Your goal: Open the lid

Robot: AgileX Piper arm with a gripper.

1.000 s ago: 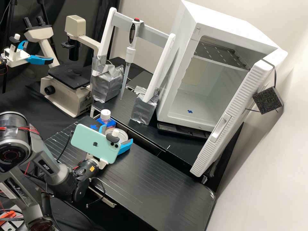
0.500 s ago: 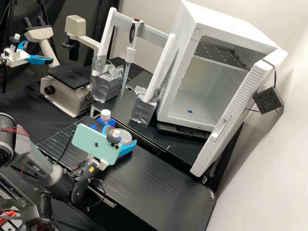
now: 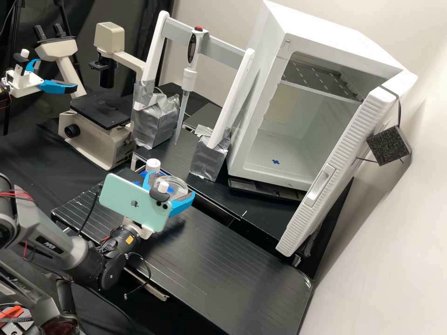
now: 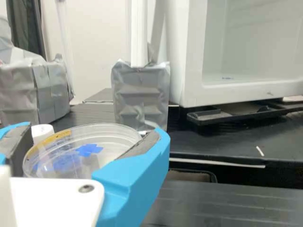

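Note:
My gripper (image 3: 171, 187) is over the bench beside the white-capped bottle (image 3: 152, 165) in the high view. Between its blue fingers sits a clear round dish (image 3: 180, 183), with the phone mounted on the wrist in front. In the wrist view the gripper (image 4: 87, 141) is shut on the dish (image 4: 116, 133), its grey pads against opposite sides of the rim. A blue cross and a yellowish strip show at the dish. I cannot tell whether the fingers hold the lid alone or the lid with its base. Behind the dish stands the bottle's white cap (image 4: 43, 130).
A pipette (image 3: 188, 79) hangs from a white frame with foil-wrapped feet (image 3: 208, 159) behind the gripper. The open white cabinet (image 3: 265, 158) and its door (image 3: 337, 172) are to the right. A microscope (image 3: 100, 135) stands at the back left.
The gripper went up a little. The dish has risen along with the fingers, which stand about as far apart as before.

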